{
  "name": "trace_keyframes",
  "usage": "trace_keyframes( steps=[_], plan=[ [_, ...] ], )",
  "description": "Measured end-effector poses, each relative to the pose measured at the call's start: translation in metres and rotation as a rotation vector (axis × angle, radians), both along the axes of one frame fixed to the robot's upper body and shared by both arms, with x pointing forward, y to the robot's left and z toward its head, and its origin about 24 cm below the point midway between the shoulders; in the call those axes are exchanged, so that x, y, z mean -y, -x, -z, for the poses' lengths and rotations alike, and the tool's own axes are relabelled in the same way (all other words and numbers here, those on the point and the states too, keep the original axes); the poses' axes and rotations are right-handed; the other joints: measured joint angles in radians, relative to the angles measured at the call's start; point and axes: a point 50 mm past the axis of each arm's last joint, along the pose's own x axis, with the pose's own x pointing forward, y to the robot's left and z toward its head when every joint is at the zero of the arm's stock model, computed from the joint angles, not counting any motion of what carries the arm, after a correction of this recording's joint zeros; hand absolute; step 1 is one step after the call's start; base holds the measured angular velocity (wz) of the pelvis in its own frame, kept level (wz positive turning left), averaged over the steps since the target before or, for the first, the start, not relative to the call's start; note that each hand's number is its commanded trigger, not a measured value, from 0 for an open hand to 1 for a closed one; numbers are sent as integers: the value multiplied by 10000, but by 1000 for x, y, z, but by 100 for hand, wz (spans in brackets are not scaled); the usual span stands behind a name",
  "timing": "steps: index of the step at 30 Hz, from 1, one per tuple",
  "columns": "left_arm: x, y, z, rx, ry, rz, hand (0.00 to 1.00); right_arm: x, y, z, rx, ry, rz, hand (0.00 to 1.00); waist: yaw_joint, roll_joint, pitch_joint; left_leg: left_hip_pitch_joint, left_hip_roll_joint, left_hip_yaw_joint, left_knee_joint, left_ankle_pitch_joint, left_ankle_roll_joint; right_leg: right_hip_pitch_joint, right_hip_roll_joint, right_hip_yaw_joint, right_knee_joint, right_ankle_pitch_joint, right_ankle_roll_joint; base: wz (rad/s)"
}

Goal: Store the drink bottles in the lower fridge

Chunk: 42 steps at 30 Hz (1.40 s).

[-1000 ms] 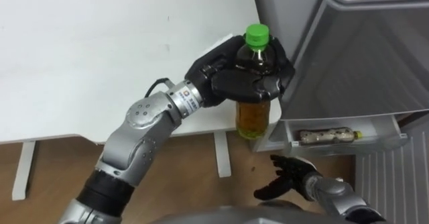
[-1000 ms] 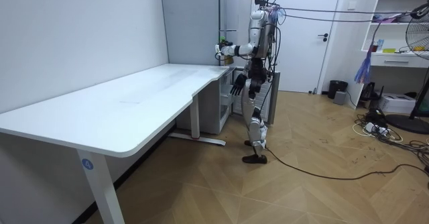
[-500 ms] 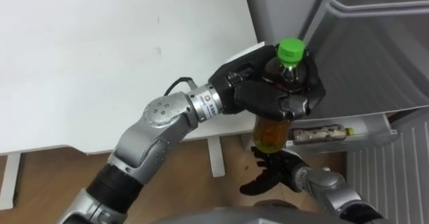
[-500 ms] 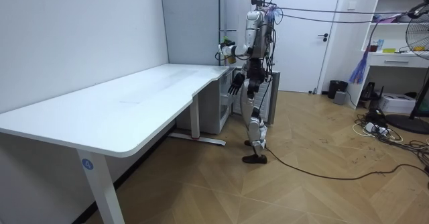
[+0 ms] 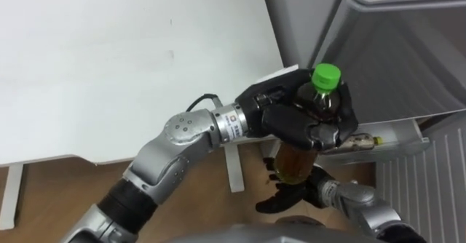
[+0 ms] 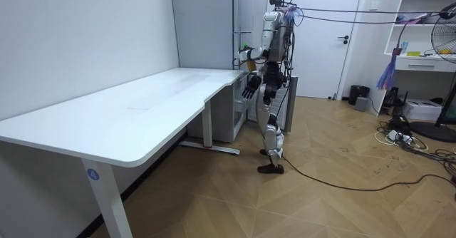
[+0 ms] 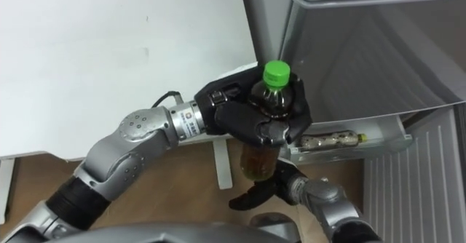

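A clear bottle (image 5: 295,164) of amber drink with a green cap stands upright in my left hand (image 5: 300,121), whose dark fingers are curled round its upper half. It hangs in the air in front of the grey fridge's open door (image 5: 408,61), just off the desk's corner. In the right eye view the same bottle (image 7: 256,161) is in the left hand (image 7: 255,123). My right hand (image 5: 290,196) is low, below the bottle, fingers spread and holding nothing. In the room view I stand at the desk's far end by the fridge (image 6: 206,24), with the bottle (image 6: 247,50) raised.
The white desk (image 5: 109,54) lies to the left, its leg (image 5: 234,170) on the wood floor. A pulled-out fridge drawer holds a small bottle (image 5: 362,142) lying on its side. A ribbed grey panel (image 5: 429,192) is at the lower right.
My left hand has carried the bottle to the right and a little lower, closer to the fridge door. The right hand has drifted left under the bottle. The view has shifted slightly.
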Motion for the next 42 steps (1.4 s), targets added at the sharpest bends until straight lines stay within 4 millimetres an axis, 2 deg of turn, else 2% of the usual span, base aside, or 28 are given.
trace_keyframes(
  steps=[8, 17, 22, 26, 31, 42],
  plan=[
    [-12, 2, 26, -850, -825, -48, 100, -1, -2, -9, 149, -1059, -16, 0, -67, -27, 7, -133, 6, 119, 15, 0, 0, -123, 37, 90, 36, 13, 4, -5],
    [-25, -1, 33, -935, -1090, -296, 100, 0, -3, -20, 452, -1701, -250, 0, -77, -32, 10, -6, 65, 209, -4, -1, -1, -113, 4, 293, 99, 15, 2, -8],
    [-29, -1, 36, -964, -1219, -359, 100, 3, -4, -24, 376, -1908, -624, 0, -99, -136, 55, -2, 104, 261, 10, -2, -3, -141, 2, 237, 212, 12, 2, 2],
    [-29, -1, 38, -997, -1259, -329, 100, 5, -1, -29, 384, -2223, -1026, 0, 39, -259, 31, -145, 84, 267, 26, -2, -3, -303, 24, 227, 238, 24, -13, 5],
    [-29, 0, 39, -890, -1437, -251, 100, -2, -2, -35, 426, -3047, -1461, 0, 45, -250, -11, -223, 93, 270, 92, -3, 0, -446, 30, 206, 253, 27, -15, 1],
    [-30, 0, 38, -629, -1563, -180, 100, 0, 0, -38, 251, -3627, -1710, 0, 13, -287, -62, -360, 103, 266, 242, -3, -1, -431, -10, 27, 345, 30, -28, 1]
  ],
)
